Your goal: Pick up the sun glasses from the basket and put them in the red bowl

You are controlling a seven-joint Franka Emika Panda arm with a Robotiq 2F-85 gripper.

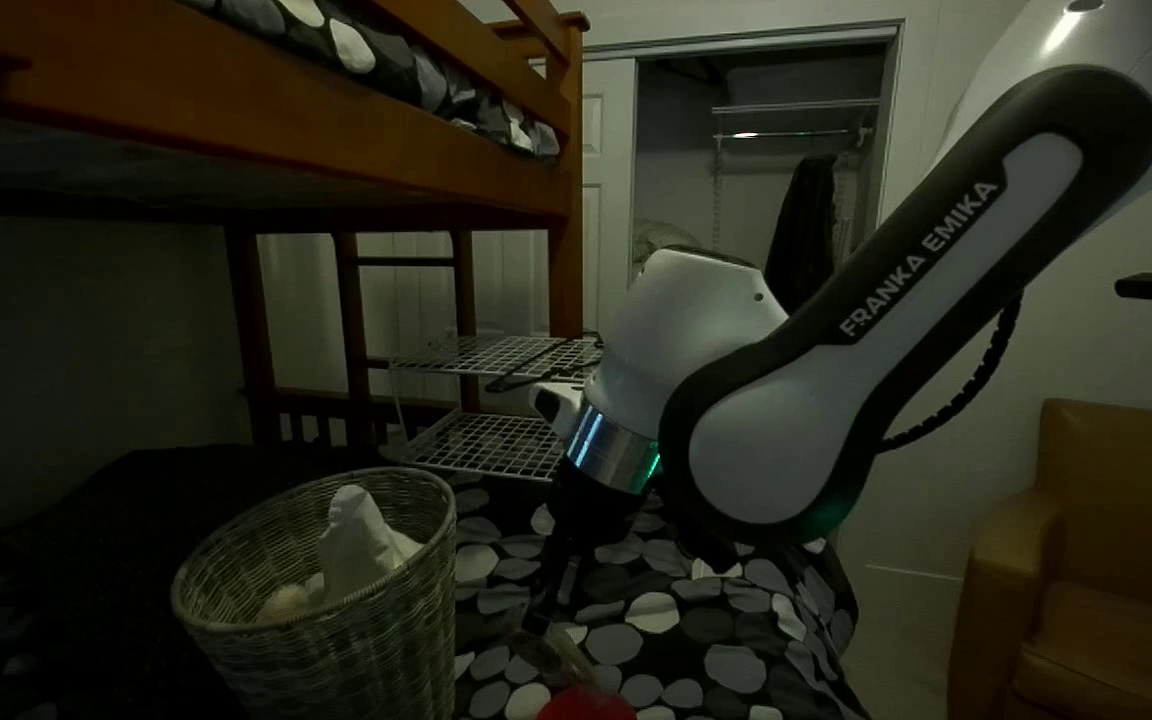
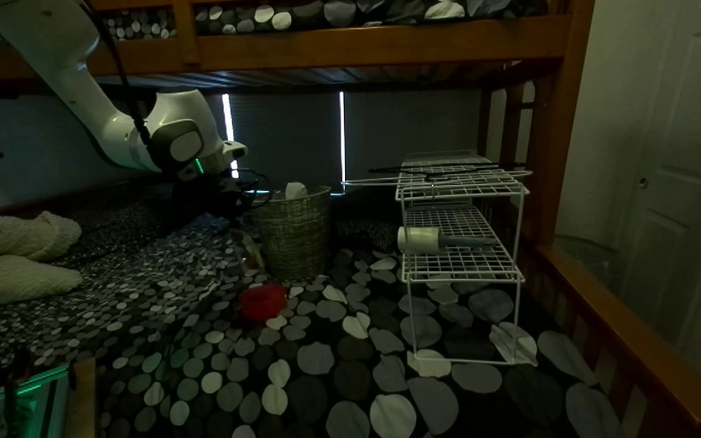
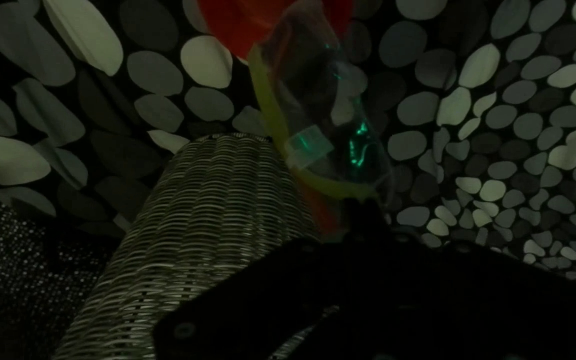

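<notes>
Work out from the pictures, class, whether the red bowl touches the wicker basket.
Apart. The wrist view shows it: a strip of dotted bedding lies between the red bowl and the bottom of the wicker basket.

arm (image 2: 113, 132) upper left, gripper (image 2: 233, 220) too dark to read | blurred see-through sunglasses (image 2: 249, 250) below it, beside upright wicker basket (image 2: 296, 237), contact unclear | red bowl (image 2: 263, 302) in front, on dotted bedding (image 2: 223, 347) | white wire rack (image 2: 465, 267) right, bearing pale roller (image 2: 420, 240)

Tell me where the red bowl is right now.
In an exterior view, the red bowl sits left of centre on the dotted bedspread, nearer the camera than the wicker basket. At the wrist view's top edge, the yellow-edged glasses partly cover it.
</notes>
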